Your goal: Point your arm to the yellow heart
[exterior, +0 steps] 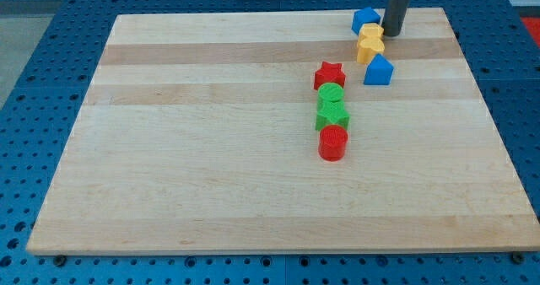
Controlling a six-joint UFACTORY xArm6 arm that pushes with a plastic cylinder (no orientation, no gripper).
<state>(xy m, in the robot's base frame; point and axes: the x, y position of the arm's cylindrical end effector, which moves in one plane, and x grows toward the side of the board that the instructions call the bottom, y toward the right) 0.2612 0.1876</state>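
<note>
Two yellow blocks stand one below the other at the board's upper right: the upper one (371,34) and the lower one (369,50); I cannot tell which is the heart. My tip (392,34) is right beside the upper yellow block, on its right, touching or nearly so. A blue block (365,19) sits just left of the rod, above the yellow ones. Another blue block (378,70) lies below them.
A column of blocks stands near the board's middle: a red star (329,74), a green block (332,94), a green star-like block (332,114) and a red cylinder (333,142). The wooden board (211,150) rests on a blue perforated table.
</note>
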